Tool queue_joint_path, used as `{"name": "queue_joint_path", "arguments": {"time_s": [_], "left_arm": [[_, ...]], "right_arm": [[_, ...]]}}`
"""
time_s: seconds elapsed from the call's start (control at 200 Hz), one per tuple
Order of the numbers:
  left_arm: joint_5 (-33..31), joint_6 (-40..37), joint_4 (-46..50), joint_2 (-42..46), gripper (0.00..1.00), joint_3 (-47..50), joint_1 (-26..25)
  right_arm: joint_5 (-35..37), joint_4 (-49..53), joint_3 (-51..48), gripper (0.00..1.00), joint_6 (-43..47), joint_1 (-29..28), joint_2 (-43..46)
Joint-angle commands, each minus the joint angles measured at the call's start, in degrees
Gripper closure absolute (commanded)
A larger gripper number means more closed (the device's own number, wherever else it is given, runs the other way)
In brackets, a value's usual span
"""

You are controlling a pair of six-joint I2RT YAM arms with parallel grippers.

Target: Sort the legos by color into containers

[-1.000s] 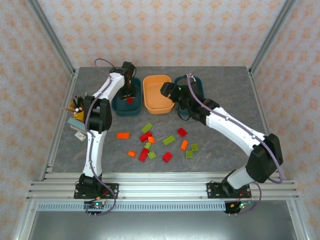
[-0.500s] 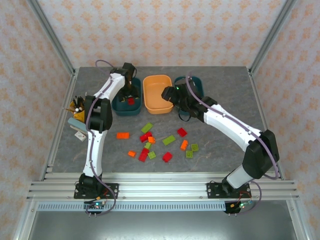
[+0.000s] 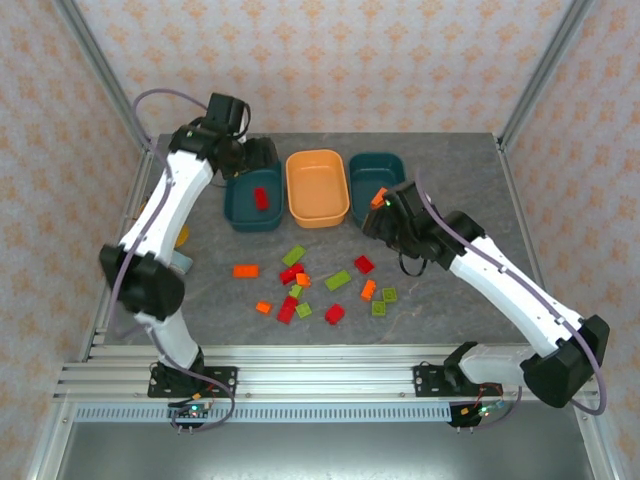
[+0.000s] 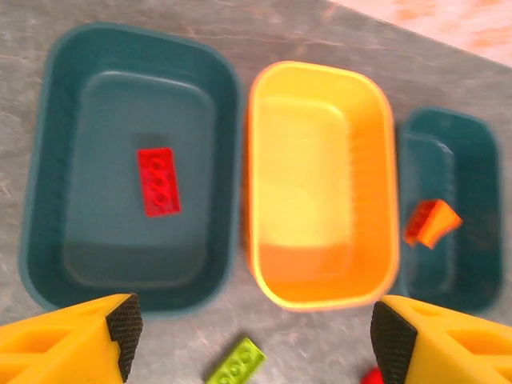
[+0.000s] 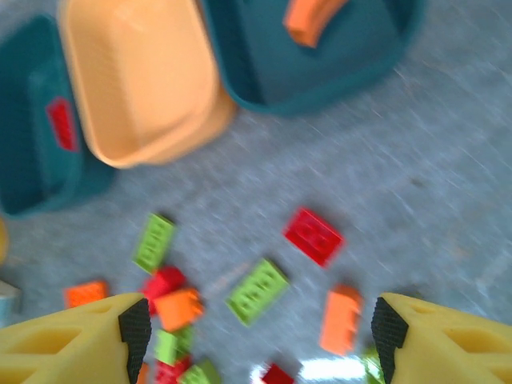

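Three tubs stand in a row at the back. The left teal tub holds one red lego. The orange tub has nothing in it. The right teal tub holds an orange lego. Several loose red, orange and lime legos lie mid-table, among them a red one and a green one. My left gripper hovers open behind the left tub. My right gripper is open above the table, beside the right tub.
A yellow cup peeks out behind my left arm at the table's left edge. Metal frame posts rise at the back corners. A lone orange lego lies left of the pile, and bare grey tabletop stretches to the right.
My left gripper rose out of the left teal tub, leaving the red lego inside. My right arm pulled back to the right, and an orange lego now lies in the right teal tub.
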State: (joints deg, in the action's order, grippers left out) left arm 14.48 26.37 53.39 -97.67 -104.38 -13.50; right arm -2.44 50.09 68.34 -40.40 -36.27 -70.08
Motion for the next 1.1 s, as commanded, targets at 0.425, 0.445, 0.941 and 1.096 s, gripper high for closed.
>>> {"name": "queue_joint_path", "arguments": {"time_s": [0.425,0.445,0.941,1.096], "left_arm": [[-4.7,22.3,-19.4,35.1,0.21,51.4,-28.2],[-5.1,22.8,-19.6,35.7,0.21,52.1,-28.7],[-6.7,23.0,-17.4,38.1,0.21,53.1,-29.9],[-6.7,22.7,-17.6,37.4,0.21,52.4,-30.0]], "right_arm": [[-7.6,0.7,-18.2,0.27,11.3,0.3,-10.5],[-7.5,0.2,-18.2,0.28,11.7,0.3,-11.0],[-8.2,-5.7,-16.6,0.41,15.2,2.7,-20.2],[-8.4,-6.9,-17.0,0.48,14.7,2.8,-21.8]]}}
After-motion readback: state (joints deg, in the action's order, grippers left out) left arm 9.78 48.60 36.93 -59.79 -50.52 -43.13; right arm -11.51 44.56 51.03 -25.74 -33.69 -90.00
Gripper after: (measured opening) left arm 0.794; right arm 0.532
